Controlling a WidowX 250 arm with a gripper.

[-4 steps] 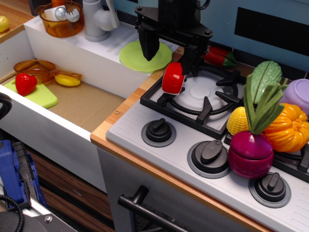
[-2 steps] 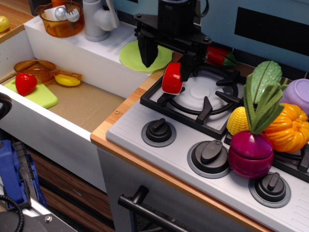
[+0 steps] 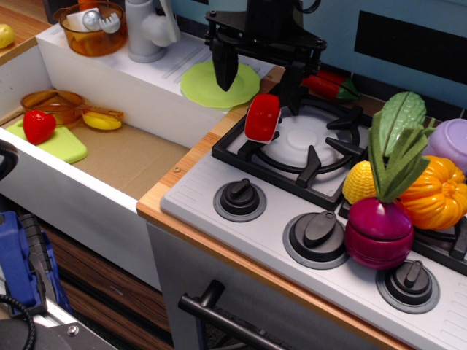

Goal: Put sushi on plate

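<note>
Now that the tool [image 3: 257, 73] has come down a little, its jaws stand wide apart and empty — the sushi [image 3: 262, 117] leans tilted on the burner grate [image 3: 310, 157], short of the light-green plate [image 3: 219, 86].

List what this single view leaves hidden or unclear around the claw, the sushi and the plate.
- Claw: whether its right finger touches the sushi is unclear; the tip shows close beside it.
- Plate: the middle is hidden behind the left finger.
- Sushi: its white base is mostly turned away; whether it rests on the burner grate cannot be told.
- Red pepper: partly hidden by the claw.
</note>
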